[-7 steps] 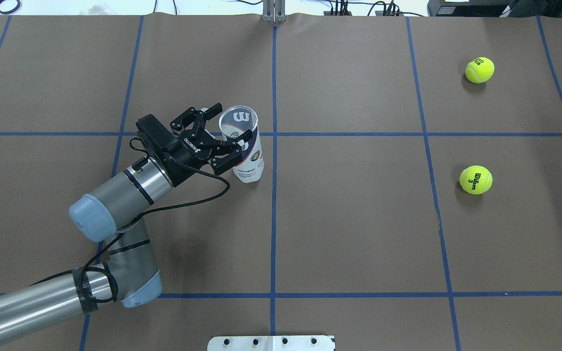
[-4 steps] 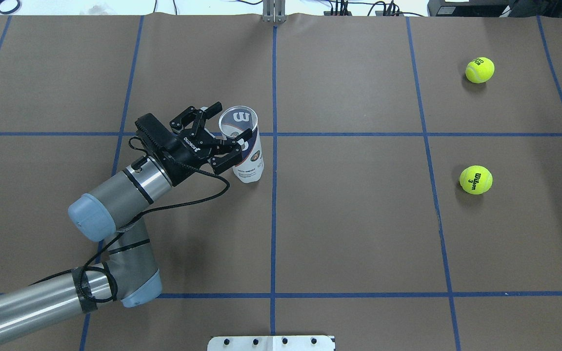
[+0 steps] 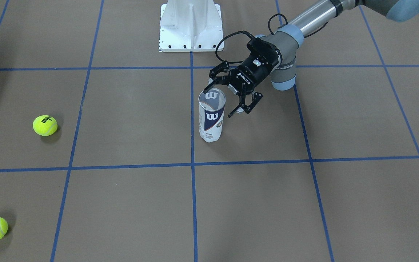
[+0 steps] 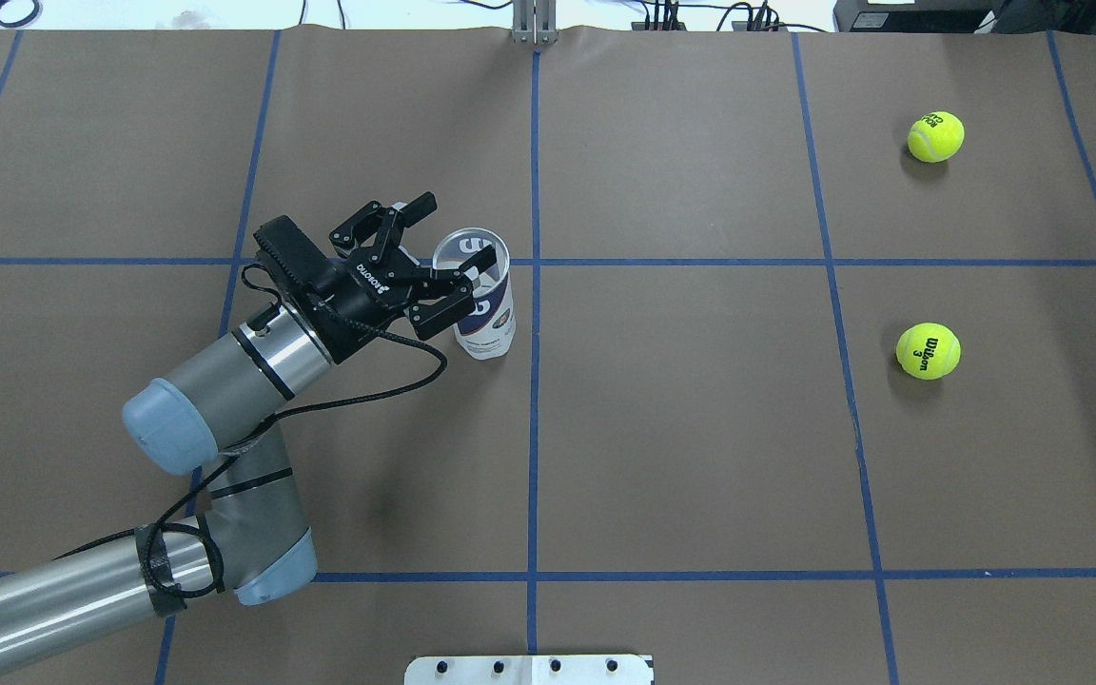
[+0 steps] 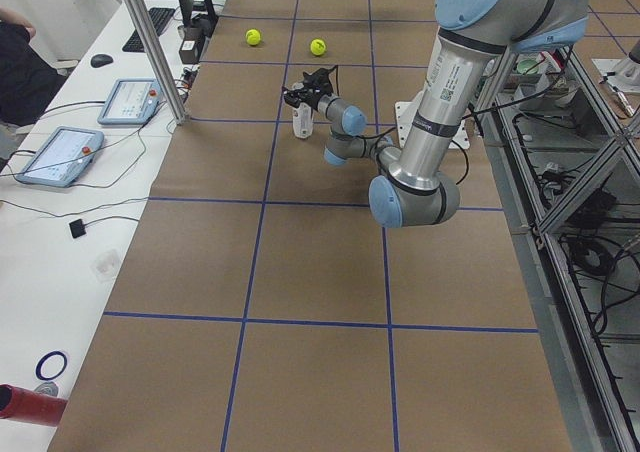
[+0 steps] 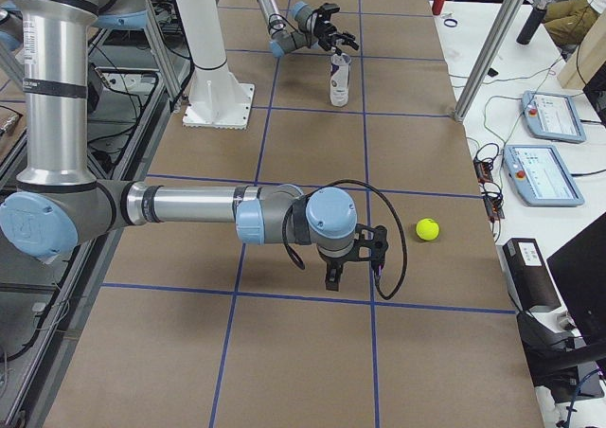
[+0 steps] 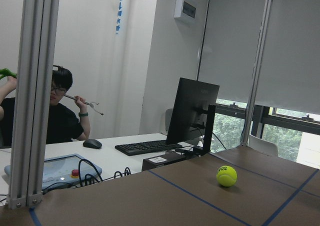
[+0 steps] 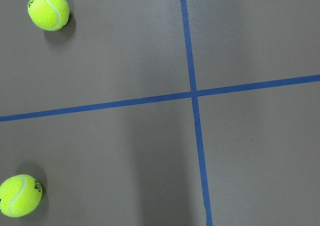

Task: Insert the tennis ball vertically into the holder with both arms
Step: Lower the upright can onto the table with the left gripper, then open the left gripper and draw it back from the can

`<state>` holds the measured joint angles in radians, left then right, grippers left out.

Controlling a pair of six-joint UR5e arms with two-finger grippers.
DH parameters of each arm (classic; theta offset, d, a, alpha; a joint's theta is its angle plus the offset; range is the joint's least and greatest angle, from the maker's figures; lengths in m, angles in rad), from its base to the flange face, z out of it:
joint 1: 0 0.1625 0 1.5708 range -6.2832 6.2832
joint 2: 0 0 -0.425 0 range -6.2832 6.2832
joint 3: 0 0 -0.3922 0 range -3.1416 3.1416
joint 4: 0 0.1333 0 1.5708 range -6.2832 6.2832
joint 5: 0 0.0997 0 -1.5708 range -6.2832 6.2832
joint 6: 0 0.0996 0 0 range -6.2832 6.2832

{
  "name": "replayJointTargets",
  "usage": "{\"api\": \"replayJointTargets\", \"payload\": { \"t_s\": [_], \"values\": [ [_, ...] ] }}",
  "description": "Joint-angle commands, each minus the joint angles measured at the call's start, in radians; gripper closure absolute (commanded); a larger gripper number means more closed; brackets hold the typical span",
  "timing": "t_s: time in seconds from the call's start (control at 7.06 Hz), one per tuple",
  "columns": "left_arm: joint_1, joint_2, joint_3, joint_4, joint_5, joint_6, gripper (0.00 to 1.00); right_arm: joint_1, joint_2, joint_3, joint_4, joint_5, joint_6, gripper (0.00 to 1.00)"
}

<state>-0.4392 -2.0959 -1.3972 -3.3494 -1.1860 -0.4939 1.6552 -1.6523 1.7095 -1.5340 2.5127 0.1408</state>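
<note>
Overhead exterior: holder (image 4: 486, 328) upright on worktop (image 4: 700, 457), long axis vertical, spread left hand (image 4: 458, 231) at its rim, not gripping; right hand (image 6: 355, 269) well apart, open

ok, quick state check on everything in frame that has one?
holder: upright on table, top open, no ball inside.
left gripper: open, straddling the holder's top.
right gripper: open.
Wilson ball: loose on table.
Roland Garros ball: loose on table.
</note>
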Motion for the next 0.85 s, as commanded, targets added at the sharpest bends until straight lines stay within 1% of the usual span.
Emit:
{"api": "replayJointTargets", "payload": {
  "t_s": [0.0, 0.14, 0.28, 0.42, 0.57, 0.71],
  "values": [
    [-0.003, 0.02, -0.06, 0.016, -0.01, 0.0, 0.01, 0.0, 0.005, 0.005, -0.002, 0.0, 0.0, 0.01],
    [-0.006, 0.066, -0.133, 0.06, -0.027, 0.0, 0.01, 0.0, 0.012, 0.008, -0.005, 0.0, 0.0, 0.01],
    [-0.033, 0.156, -0.269, 0.181, -0.112, 0.0, 0.01, 0.0, 0.02, 0.009, -0.005, 0.0, 0.0, 0.01],
    [-0.068, 0.245, -0.363, 0.261, -0.165, 0.0, 0.0, -0.002, 0.026, 0.021, -0.006, 0.0, 0.0, 0.01],
    [-0.084, 0.331, -0.399, 0.263, -0.191, 0.0, 0.01, -0.02, 0.026, 0.053, -0.009, -0.002, 0.011, 0.01],
    [-0.088, 0.376, -0.401, 0.262, -0.202, -0.002, 0.01, -0.046, 0.025, 0.088, -0.011, -0.014, 0.014, 0.01]
  ]
}}
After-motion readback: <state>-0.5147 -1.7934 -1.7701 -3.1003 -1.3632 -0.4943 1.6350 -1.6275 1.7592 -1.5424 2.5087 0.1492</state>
